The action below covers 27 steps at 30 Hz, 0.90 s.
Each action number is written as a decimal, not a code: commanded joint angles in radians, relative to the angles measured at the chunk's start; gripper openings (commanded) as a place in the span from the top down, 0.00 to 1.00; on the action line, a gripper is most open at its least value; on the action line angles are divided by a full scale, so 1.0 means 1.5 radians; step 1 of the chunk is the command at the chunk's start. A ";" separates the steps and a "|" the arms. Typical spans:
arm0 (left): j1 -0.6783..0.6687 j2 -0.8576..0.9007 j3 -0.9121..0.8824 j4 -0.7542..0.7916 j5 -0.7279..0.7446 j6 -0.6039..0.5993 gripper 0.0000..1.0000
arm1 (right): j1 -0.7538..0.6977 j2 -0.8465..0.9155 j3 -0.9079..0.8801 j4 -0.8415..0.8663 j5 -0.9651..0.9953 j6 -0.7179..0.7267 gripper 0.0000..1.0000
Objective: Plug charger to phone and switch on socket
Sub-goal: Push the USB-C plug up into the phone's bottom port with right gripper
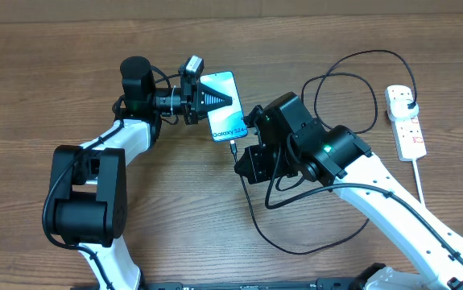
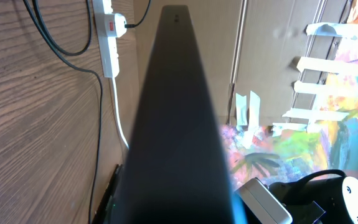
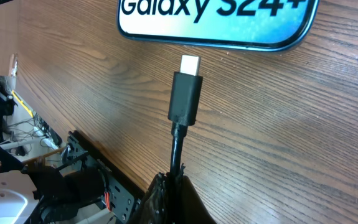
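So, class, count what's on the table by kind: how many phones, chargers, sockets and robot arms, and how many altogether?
Phone: 1
Charger: 1
Socket: 1
Arms: 2, left arm and right arm
Total: 5

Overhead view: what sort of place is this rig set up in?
Probably a robotics lab or workshop. The arms work on a wood-grain table. Cardboard sheeting and a colourful picture stand beyond it, and loose cabling and equipment clutter the space past the table edge.
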 commanded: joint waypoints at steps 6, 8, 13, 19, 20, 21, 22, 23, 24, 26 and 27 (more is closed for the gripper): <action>-0.009 -0.005 0.018 0.005 0.046 0.001 0.96 | 0.002 0.004 -0.001 0.011 -0.003 -0.005 0.96; -0.009 -0.005 0.018 0.005 0.048 0.001 0.96 | 0.002 0.003 -0.001 0.014 -0.003 -0.005 0.96; -0.009 -0.005 0.018 0.005 0.046 -0.005 0.96 | 0.002 0.004 -0.001 0.018 -0.004 -0.005 0.96; -0.011 -0.005 0.018 0.005 0.034 -0.005 0.96 | 0.002 0.004 -0.001 0.020 -0.004 -0.005 0.96; -0.012 -0.005 0.018 0.005 0.030 -0.007 0.96 | 0.002 0.004 -0.001 0.020 -0.004 -0.005 0.96; -0.015 -0.005 0.018 0.005 0.024 -0.010 0.96 | 0.002 0.004 -0.001 0.020 -0.004 -0.005 0.96; -0.017 -0.005 0.018 0.005 0.019 -0.010 0.96 | 0.002 0.004 -0.001 0.020 -0.004 -0.005 0.96; -0.020 -0.005 0.018 0.005 0.016 -0.013 0.96 | 0.002 0.004 -0.001 0.019 -0.004 -0.005 0.96; -0.022 -0.005 0.018 0.005 0.013 -0.013 0.96 | 0.002 0.004 -0.001 0.019 -0.005 -0.005 0.96; -0.026 -0.005 0.018 0.005 0.012 -0.015 0.96 | 0.002 0.004 -0.001 0.020 -0.006 -0.005 0.96; -0.028 -0.005 0.018 0.005 0.012 -0.014 0.96 | 0.002 0.003 -0.001 0.019 -0.006 -0.005 0.96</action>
